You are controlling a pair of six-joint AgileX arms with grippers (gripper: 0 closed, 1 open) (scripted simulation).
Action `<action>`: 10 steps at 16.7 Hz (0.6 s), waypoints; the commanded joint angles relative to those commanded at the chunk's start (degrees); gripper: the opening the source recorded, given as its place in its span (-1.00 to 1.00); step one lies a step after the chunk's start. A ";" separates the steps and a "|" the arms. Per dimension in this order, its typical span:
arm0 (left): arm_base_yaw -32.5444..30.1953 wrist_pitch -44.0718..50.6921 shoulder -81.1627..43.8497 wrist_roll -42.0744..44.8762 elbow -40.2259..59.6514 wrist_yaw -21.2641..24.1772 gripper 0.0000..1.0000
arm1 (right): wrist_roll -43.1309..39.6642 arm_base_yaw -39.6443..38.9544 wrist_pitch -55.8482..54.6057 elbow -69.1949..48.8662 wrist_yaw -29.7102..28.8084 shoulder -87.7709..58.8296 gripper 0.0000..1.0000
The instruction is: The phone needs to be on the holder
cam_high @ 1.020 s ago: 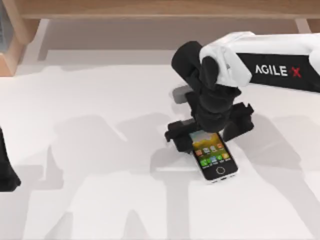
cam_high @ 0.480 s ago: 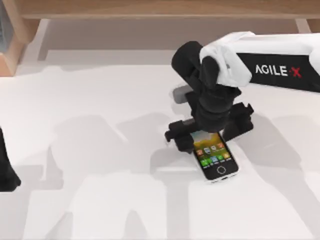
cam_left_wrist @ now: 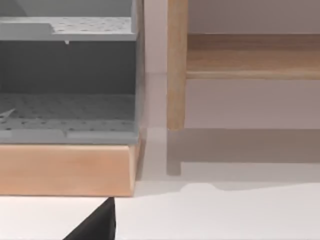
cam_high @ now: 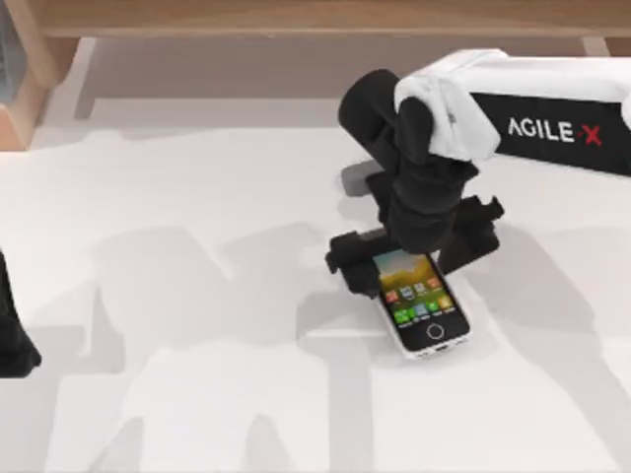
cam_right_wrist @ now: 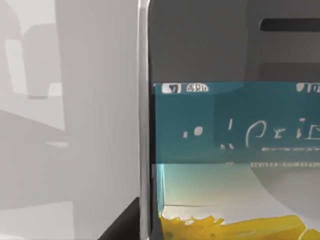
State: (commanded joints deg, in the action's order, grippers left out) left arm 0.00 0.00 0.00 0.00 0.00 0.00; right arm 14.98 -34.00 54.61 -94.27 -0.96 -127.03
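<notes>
One phone (cam_high: 421, 308) is lying face up on the white table (cam_high: 197, 394), right of centre in the top view — white rim, black face, lit screen with rows of colourful icons and a round home button at its near end, its far end sitting under the right gripper (cam_high: 412, 258). Black fingers are flanking the phone's upper sides, though whether they are pinching it I cannot tell, and the right wrist view is showing the phone's (cam_right_wrist: 225, 150) silver edge and teal screen top close up. Just behind the gripper a small grey block (cam_high: 358, 180) is jutting from the right arm, a wooden shelf (cam_left_wrist: 65, 167) with grey perforated trays is standing at the far left corner, and the left gripper (cam_high: 12, 340) is idling at the left edge — open tabletop is stretching between it and the phone.
</notes>
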 joint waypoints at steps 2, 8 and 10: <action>0.00 0.00 0.00 0.00 0.00 0.00 1.00 | -0.01 0.02 0.63 -0.49 0.00 0.43 -1.00; 0.00 0.00 0.00 0.00 0.00 0.00 1.00 | 0.02 0.76 0.13 -1.75 -0.25 2.62 -1.00; 0.00 0.00 0.00 0.00 0.00 0.00 1.00 | -0.03 2.11 -0.73 -1.83 -0.68 5.47 -1.00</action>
State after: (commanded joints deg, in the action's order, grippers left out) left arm 0.00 0.00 0.00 0.00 0.00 0.00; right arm 14.95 -31.89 53.89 -96.10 -1.64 -121.56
